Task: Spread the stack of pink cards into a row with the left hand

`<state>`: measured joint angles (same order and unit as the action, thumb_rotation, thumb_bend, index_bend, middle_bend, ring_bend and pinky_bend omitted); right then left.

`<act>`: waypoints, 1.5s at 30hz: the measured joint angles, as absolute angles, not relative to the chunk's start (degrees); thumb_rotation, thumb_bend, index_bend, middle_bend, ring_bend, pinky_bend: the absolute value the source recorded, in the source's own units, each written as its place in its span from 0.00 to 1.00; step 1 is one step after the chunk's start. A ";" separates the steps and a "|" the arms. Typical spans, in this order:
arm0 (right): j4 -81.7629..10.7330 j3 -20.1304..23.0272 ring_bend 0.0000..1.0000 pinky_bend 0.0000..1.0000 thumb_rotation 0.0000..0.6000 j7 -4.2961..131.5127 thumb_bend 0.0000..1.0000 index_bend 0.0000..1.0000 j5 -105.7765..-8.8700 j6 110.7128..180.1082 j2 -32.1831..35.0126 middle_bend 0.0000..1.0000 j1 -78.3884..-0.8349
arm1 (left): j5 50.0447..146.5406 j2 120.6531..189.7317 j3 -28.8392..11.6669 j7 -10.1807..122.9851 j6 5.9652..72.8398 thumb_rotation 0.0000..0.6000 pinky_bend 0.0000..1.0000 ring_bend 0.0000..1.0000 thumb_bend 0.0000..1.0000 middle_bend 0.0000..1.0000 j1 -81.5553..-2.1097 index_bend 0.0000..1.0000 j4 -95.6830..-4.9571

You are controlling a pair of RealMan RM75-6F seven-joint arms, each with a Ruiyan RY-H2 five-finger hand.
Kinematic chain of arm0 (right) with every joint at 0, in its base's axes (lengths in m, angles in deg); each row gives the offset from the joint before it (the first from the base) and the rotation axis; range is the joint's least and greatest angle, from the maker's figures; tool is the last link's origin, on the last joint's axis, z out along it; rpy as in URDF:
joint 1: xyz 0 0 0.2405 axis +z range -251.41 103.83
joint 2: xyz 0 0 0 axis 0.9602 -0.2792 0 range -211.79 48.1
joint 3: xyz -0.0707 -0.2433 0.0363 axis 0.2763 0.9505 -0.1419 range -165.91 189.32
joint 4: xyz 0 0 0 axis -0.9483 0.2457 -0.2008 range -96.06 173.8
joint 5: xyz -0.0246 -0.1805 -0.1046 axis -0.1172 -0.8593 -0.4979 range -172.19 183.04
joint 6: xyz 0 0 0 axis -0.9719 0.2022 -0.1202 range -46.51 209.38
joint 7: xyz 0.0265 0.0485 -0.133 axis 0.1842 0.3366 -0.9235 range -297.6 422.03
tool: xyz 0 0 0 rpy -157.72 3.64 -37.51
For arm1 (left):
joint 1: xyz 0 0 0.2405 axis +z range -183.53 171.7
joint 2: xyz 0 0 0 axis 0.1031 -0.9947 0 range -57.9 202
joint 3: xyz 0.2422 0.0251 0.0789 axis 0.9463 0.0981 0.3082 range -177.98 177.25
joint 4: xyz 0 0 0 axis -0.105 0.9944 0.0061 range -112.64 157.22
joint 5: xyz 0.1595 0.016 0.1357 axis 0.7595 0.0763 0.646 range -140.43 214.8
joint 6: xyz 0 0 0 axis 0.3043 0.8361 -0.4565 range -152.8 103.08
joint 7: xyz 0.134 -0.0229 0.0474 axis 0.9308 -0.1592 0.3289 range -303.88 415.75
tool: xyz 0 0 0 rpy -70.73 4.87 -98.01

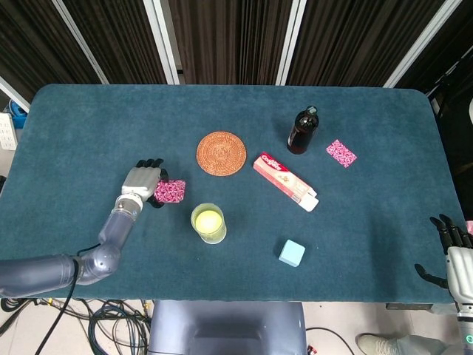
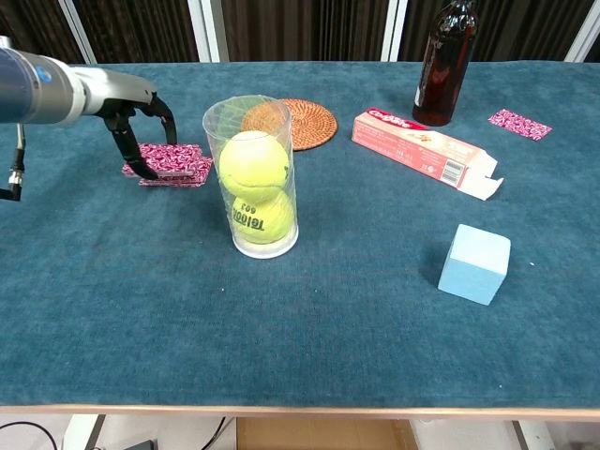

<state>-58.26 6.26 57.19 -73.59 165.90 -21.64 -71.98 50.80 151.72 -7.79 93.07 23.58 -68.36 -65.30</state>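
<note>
On the counter's left half, the stack of pink cards is lying flat, just at 10 o'clock of the clear tube that is holding two tennis balls one above the other. From the chest view the cards are showing slightly fanned, the upper ones sitting off to 9 o'clock of the lower ones. The left hand is reaching down over the stack's 9 o'clock edge, its dark fingertips curling downward and touching the top of the cards; it is gripping the upper ones between thumb and fingers, with the fingers apart

At 1 o'clock of the stack, the round woven coaster is lying flat and apart from it. Further toward 3 o'clock, the toothpaste box is lying on its side with one end flap open, and the dark glass bottle is standing upright at 12 o'clock of the box. A single pink card is lying at 3 o'clock of the bottle, well apart from the stack. The light blue cube is sitting at 6 o'clock of the toothpaste box, near the front edge

Off the counter's 4 o'clock corner, the right hand is hanging with fingers spread, gripping nothing
</note>
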 measured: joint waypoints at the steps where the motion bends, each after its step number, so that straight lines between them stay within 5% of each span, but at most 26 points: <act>1: -58.34 6.29 0.15 0.20 1.00 57.12 0.17 0.11 -73.63 165.96 -21.65 0.08 -72.01 | 51.17 151.07 -7.56 93.00 23.92 1.00 0.00 0.00 0.31 0.13 -68.11 0.48 -66.48; 14: -58.60 6.25 0.15 0.19 1.00 57.67 0.17 0.11 -73.69 166.25 -21.95 0.08 -72.20 | 56.29 144.66 -2.76 92.87 33.08 1.00 0.00 0.00 0.32 0.13 -63.41 0.47 -84.28; 25: -58.50 6.07 0.15 0.19 1.00 58.58 0.17 0.11 -73.53 166.54 -22.29 0.08 -72.44 | 60.12 149.58 -1.39 95.08 39.63 1.00 0.00 0.00 0.32 0.12 -61.71 0.47 -82.99; 45: -58.25 5.95 0.15 0.20 1.00 58.42 0.17 0.11 -72.95 165.98 -22.16 0.08 -72.28 | 57.57 153.99 -4.42 95.77 38.94 1.00 0.00 0.00 0.31 0.12 -60.79 0.46 -77.84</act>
<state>-58.25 5.95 58.42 -72.95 165.98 -22.16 -72.28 57.57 153.99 -4.42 95.77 38.94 -60.79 -77.84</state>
